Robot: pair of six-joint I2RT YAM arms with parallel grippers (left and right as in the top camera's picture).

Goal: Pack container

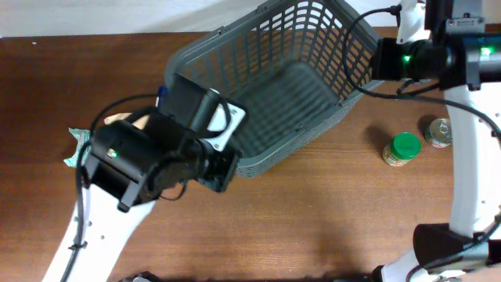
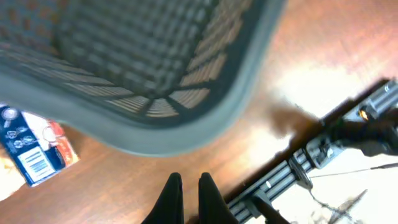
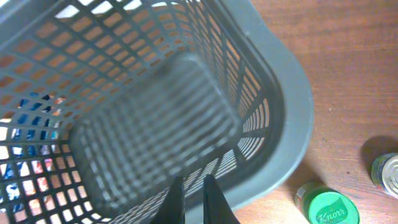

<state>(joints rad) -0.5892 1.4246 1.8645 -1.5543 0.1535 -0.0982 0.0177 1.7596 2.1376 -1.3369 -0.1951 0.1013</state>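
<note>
The dark grey lattice basket (image 1: pixel 188 55) lies across the upper middle of the table, with nothing visible inside. My left gripper (image 2: pixel 186 180) is shut and empty over bare table just outside the basket's near-left corner rim (image 2: pixel 186 134). My right gripper (image 3: pixel 191 183) is shut and empty, its tips over the inner wall at the basket's right rim (image 3: pixel 292 106). In the overhead view both sets of fingers are hidden by the arms.
A blue, white and orange carton (image 2: pixel 34 146) lies by the basket's left side. A green packet (image 1: pixel 76 145) sits at the far left. A green-lidded jar (image 1: pixel 404 149) and a tin can (image 1: pixel 439 131) stand right of the basket, also in the right wrist view (image 3: pixel 328 208).
</note>
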